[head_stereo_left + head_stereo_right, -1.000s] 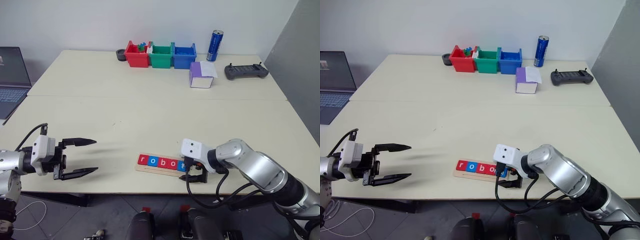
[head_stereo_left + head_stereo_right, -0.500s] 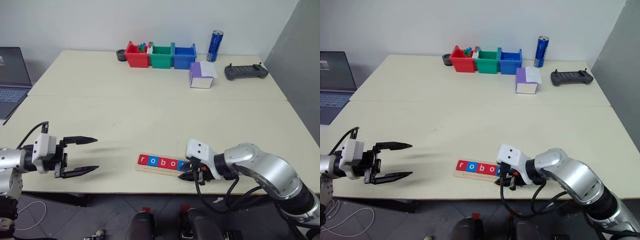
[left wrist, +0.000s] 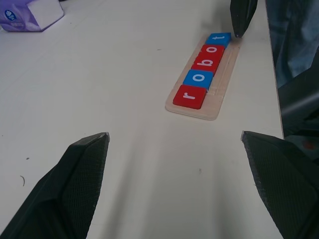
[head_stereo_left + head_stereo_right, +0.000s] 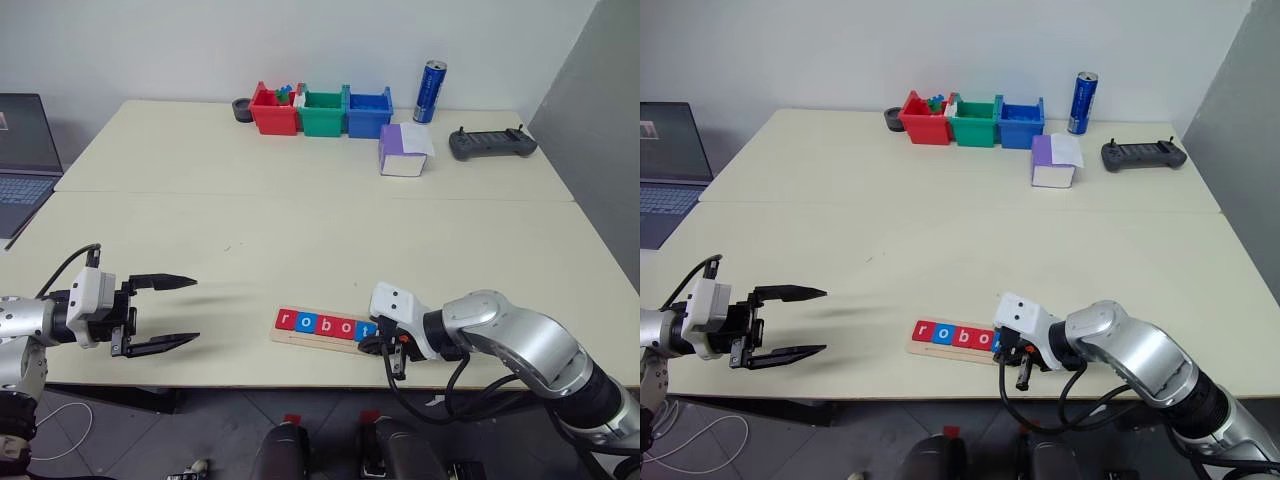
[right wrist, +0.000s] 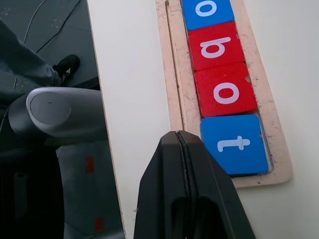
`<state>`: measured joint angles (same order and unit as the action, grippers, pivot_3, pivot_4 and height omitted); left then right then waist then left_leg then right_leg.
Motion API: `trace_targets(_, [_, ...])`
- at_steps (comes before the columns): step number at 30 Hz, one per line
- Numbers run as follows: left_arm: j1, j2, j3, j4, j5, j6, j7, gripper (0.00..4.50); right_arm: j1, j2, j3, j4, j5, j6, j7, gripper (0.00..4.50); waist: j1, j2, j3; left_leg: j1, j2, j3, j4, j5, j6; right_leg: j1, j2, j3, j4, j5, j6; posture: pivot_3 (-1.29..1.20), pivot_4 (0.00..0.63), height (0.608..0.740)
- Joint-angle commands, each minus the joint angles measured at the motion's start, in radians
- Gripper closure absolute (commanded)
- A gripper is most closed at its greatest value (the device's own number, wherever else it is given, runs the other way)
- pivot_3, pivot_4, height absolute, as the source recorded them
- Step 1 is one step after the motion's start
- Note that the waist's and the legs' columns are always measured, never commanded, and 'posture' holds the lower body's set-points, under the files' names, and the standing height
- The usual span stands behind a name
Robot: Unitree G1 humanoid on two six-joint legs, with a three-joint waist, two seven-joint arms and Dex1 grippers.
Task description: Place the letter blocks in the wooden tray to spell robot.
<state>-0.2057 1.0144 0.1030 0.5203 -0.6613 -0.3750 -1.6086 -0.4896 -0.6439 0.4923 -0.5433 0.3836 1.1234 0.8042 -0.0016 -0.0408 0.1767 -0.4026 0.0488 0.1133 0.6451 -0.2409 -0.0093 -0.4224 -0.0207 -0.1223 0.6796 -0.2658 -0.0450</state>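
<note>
Right tool [image 5: 180,144] closed beside letter blocks [image 5: 218,47] spelling "robot".

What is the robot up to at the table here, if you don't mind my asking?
It is spelling "robot" with letter blocks in a wooden tray near the table's front edge. All five tiles sit in the tray in order, r, o, b, o, t. The right gripper hangs beside the blue t at the tray's end, jaws shut and empty. The left gripper hovers off to the left, jaws open.
</note>
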Motion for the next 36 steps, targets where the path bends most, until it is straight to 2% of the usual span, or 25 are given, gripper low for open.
trace_targets(1, [0.001,0.012,0.018,-0.016,-0.007,0.003,-0.006,0.0,-0.006,-0.001,0.0,0.004,-0.005,-0.034,-0.001,4.48,0.0,0.0,0.0,0.0,0.0,0.0,0.0,0.0,0.0,0.0,0.0,0.0,0.0,0.0,0.0,0.0,0.15,0.74])
trace_targets(14, [-0.007,0.024,0.014,-0.007,-0.006,0.003,-0.006,0.0,-0.015,-0.009,0.021,0.066,-0.057,-0.117,0.019,4.48,0.0,0.0,0.0,0.0,0.0,0.0,0.0,0.0,0.0,0.0,0.0,0.0,0.0,0.0,0.0,0.0,0.15,0.74])
trace_targets(22, [-0.02,0.028,0.008,0.002,-0.004,0.004,-0.006,0.0,-0.002,-0.029,-0.097,-0.029,0.067,-0.083,0.077,4.48,0.0,0.0,0.0,0.0,0.0,0.0,0.0,0.0,0.0,0.0,0.0,0.0,0.0,0.0,0.0,0.0,0.15,0.74])
trace_targets(28, [-0.03,0.023,0.004,0.005,-0.001,0.004,-0.006,0.0,0.02,-0.072,-0.091,-0.024,0.05,-0.126,0.072,2.65,0.001,0.0,0.0,0.0,0.0,0.0,0.0,0.0,0.0,0.0,0.0,0.0,0.0,0.0,0.0,0.0,0.15,0.74])
trace_targets(35, [-0.034,0.023,0.001,0.007,-0.003,0.004,-0.006,0.0,0.026,-0.031,-0.076,0.039,0.004,-0.203,0.044,0.25,0.001,0.0,0.0,0.0,0.0,0.0,0.0,0.0,0.0,0.0,0.0,0.0,0.0,0.0,0.0,0.0,0.15,0.74])
trace_targets(36, [-0.03,0.025,0.003,0.004,-0.005,0.004,-0.006,0.0,0.028,-0.034,-0.07,0.045,-0.005,-0.214,0.048,0.06,0.001,0.0,0.0,0.0,0.0,0.0,0.0,0.0,0.0,0.0,0.0,0.0,0.0,0.0,0.0,0.0,0.15,0.74])
